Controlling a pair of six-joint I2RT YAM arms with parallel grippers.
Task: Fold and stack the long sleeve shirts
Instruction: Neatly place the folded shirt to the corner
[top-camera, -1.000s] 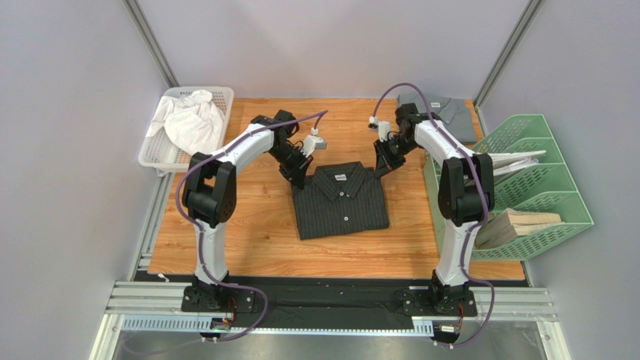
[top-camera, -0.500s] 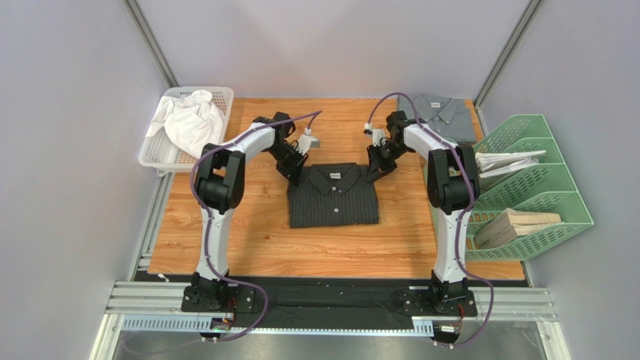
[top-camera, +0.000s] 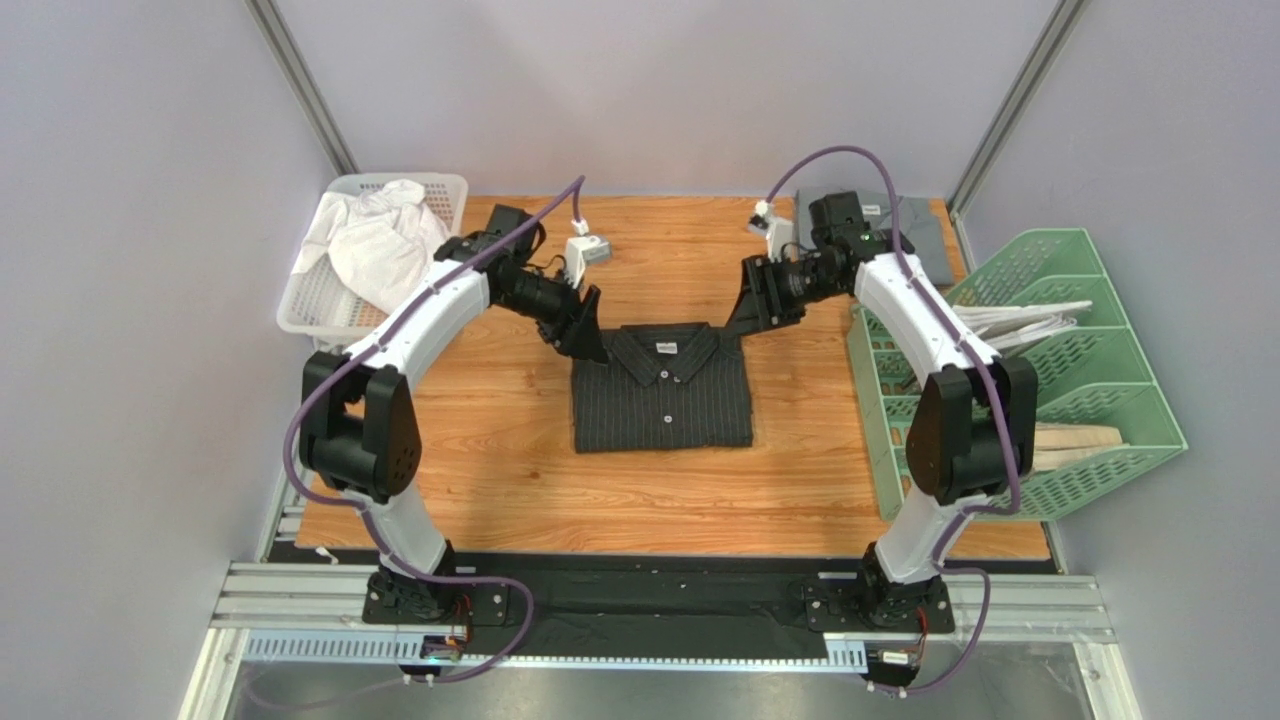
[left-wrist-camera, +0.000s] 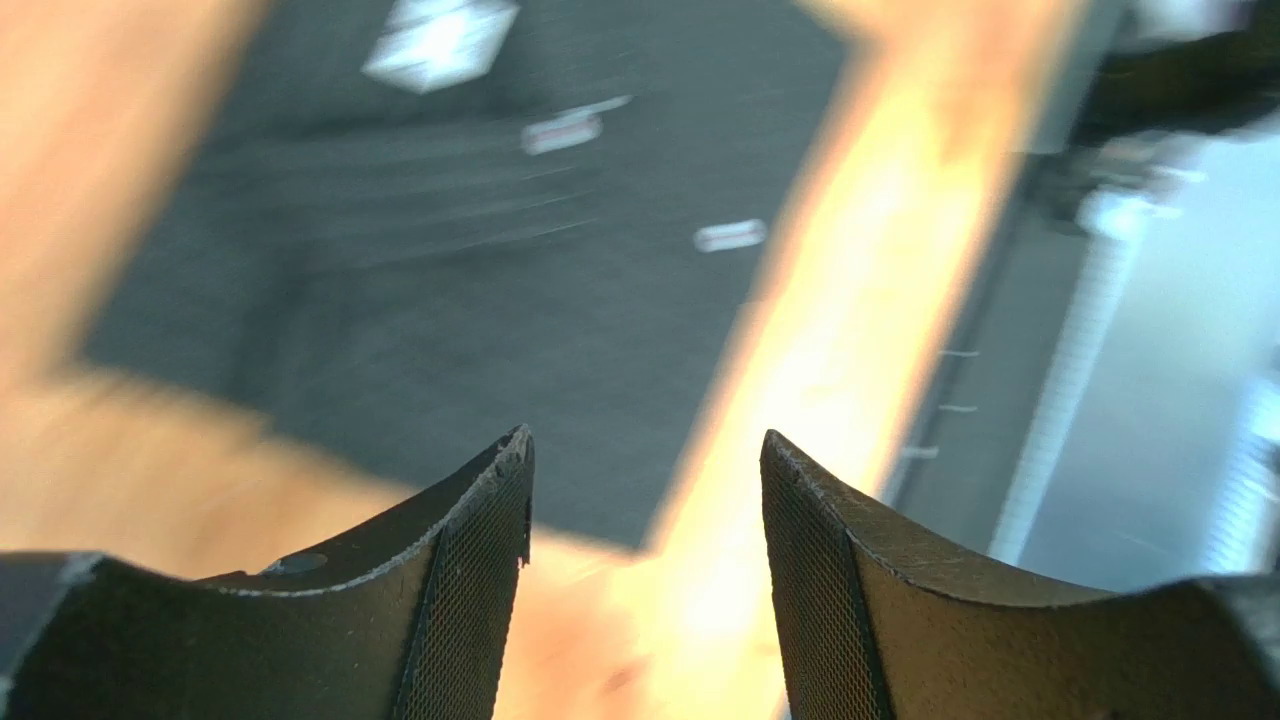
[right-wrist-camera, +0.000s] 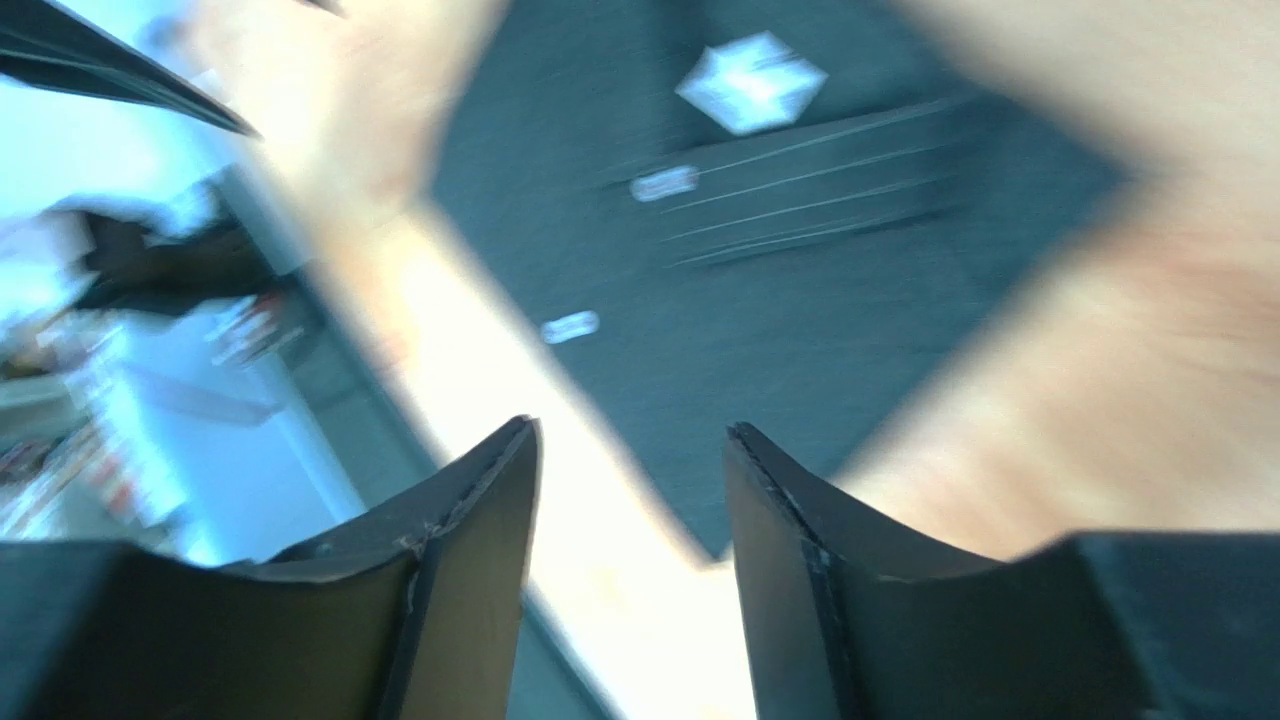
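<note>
Top view: I see the black pinstripe shirt (top-camera: 661, 393) folded into a flat rectangle mid-table on the wood-grain table (top-camera: 496, 488). The collar points to the far edge, the hem toward the arm bases, and the button placket runs near-far down the centre. The long axis of the fold lies left-right. The cloth is soft, with thin pale stripes and a small white collar label (top-camera: 679, 353). The left gripper (top-camera: 586, 336) sits at the shirt's far-left corner and the right gripper (top-camera: 747, 312) at the far-right corner. The grey shirt (top-camera: 924, 240) lies folded at the far-right table corner, partly behind the right arm. A white mesh basket (top-camera: 446, 192) at far left holds a crumpled white cloth (top-camera: 376, 240), and green wire trays (top-camera: 1089, 293) stand at right. Left wrist view, blurred: the black textured fingers (left-wrist-camera: 481, 578) are spread with nothing between them, so that gripper is released and above the shirt's edge. Right wrist view, also blurred: those jaws are also parted and empty, over the shirt and bare wood.
</note>
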